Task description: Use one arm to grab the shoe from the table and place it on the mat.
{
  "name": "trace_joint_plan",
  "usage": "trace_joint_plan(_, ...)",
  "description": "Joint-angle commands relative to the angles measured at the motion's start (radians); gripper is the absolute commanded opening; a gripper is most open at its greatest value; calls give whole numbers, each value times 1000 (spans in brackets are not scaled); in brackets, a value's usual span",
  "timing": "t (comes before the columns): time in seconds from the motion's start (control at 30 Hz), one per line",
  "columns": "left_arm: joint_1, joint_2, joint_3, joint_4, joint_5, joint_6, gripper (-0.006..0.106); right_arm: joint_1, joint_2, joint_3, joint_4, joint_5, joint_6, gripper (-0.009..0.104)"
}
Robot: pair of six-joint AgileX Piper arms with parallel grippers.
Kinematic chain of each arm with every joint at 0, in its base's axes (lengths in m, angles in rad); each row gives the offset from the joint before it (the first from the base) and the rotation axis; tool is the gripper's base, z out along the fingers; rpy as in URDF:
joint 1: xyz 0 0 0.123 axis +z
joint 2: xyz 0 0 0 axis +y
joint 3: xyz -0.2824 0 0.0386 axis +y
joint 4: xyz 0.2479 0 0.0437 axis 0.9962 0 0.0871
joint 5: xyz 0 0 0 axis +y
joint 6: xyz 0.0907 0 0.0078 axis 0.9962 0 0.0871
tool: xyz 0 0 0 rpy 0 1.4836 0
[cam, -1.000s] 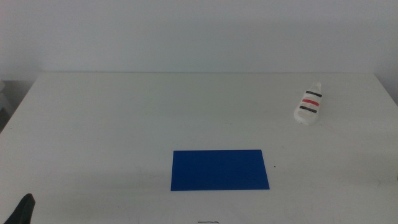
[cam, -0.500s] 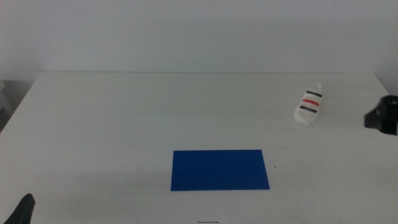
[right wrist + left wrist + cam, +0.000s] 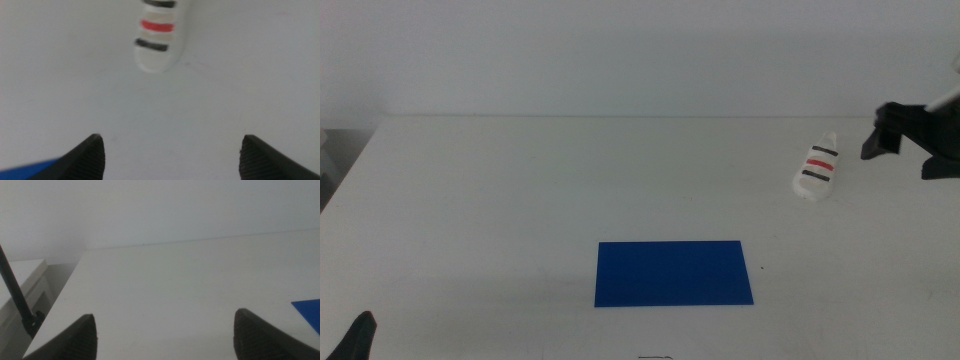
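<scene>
At the near left corner of the worktop (image 3: pixel 520 190), the left tool (image 3: pixel 360 338) waits raised, its jaws spread wide and holding nothing. The mat (image 3: pixel 674 272) lies flat near the middle of the front half, dark blue. Well apart from it, toward the far right, the shoe (image 3: pixel 817 168) rests on the worktop, off the mat. Just right of the shoe hangs the right tool (image 3: pixel 910 135), jaws wide apart and empty, clear of the shoe.
</scene>
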Motion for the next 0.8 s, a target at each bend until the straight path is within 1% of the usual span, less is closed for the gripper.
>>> trace_joint_plan(0.0, -4, -19, -3, -9, -83, -15, 94, 11, 58, -145, -79, 60, 99, 83)
trace_joint_plan(0.13, -4, -19, -3, -9, -83, -15, 94, 63, 229, -352, -249, 144, 231, 77)
trace_joint_plan(0.2, -4, -19, -3, -9, -83, -15, 94, 85, 307, -455, -312, 170, 296, 76)
trace_joint_plan(0.23, -4, -19, -3, -9, -83, -15, 94, 94, 343, -507, -332, 187, 327, 76)
trace_joint_plan(0.3, -4, -19, -3, -9, -83, -15, 94, 103, 406, -598, -339, 212, 368, 76)
trace_joint_plan(0.4, -4, -19, -3, -9, -83, -15, 94, 110, 493, -726, -320, 235, 378, 76)
trace_joint_plan(0.53, -4, -19, -3, -9, -83, -15, 94, 111, 595, -856, -312, 291, 402, 76)
trace_joint_plan(0.63, -4, -19, -3, -9, -83, -15, 94, 111, 663, -927, -313, 318, 407, 76)
trace_joint_plan(0.77, -4, -19, -3, -9, -83, -15, 94, 111, 729, -981, -314, 318, 407, 76)
